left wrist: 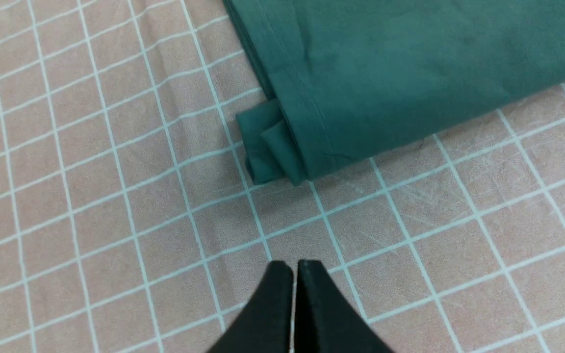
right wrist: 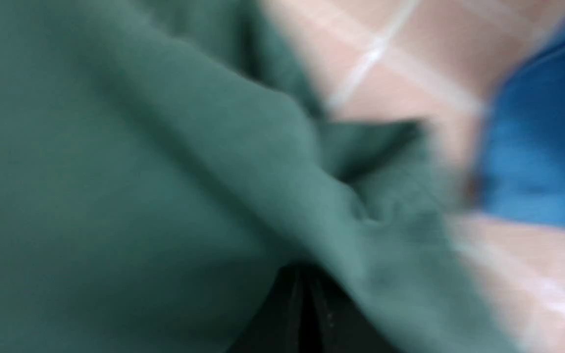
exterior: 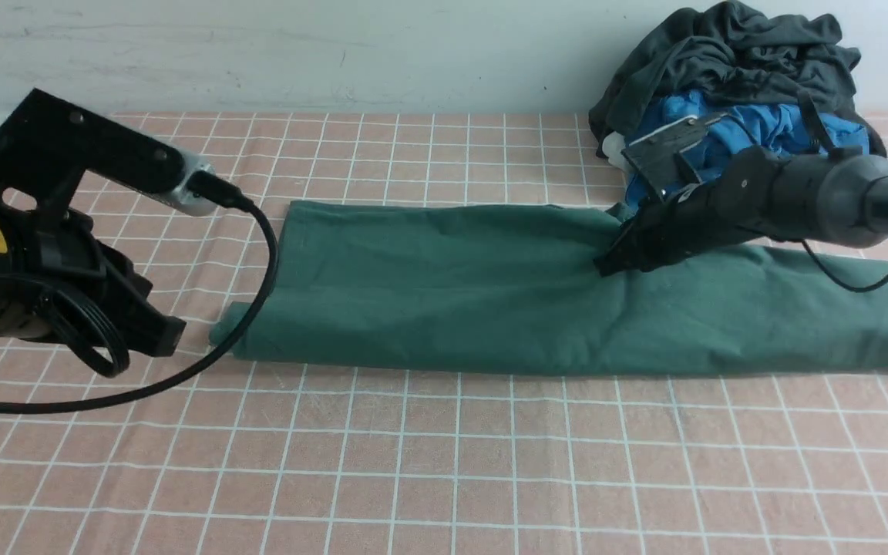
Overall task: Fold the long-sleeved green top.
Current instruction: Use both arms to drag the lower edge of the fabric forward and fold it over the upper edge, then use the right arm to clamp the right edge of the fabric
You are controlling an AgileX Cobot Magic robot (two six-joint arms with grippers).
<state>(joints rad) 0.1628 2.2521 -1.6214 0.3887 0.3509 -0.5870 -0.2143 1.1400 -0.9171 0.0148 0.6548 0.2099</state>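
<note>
Left arm pose: the left arm [exterior: 43, 231] is held raised at the table's left side, wrist angled down and toward the centre, tip just beside the top's near-left corner, not touching it.
Right arm pose: the right arm [exterior: 798, 196] is reached in from the right, slanted downward, tip set on the far edge of the top, just in front of the clothes pile.
Count, arms: two.
Count, garments: at least four, namely one green long-sleeved top [exterior: 452, 285], one bright blue garment [exterior: 760, 127], one dark grey garment [exterior: 737, 46] and one white garment.
Count, cloth: one checked tablecloth [exterior: 444, 462].
Top location: laid across the middle of the tablecloth as a long folded band running left to right. Stacked layers are seen at its left end.
Pile location: far right corner, grey heaped over blue, the pile just behind the top's far edge.
Left gripper [left wrist: 295, 264]: jaws pressed fully together, nothing between them. Only bare tablecloth is seen beneath, and the top's corner lies near but apart.
Right gripper [right wrist: 307, 279]: jaws closed. A fold of the top is bunched over the tips and appears pinched, though the wrist view is blurred.
</note>
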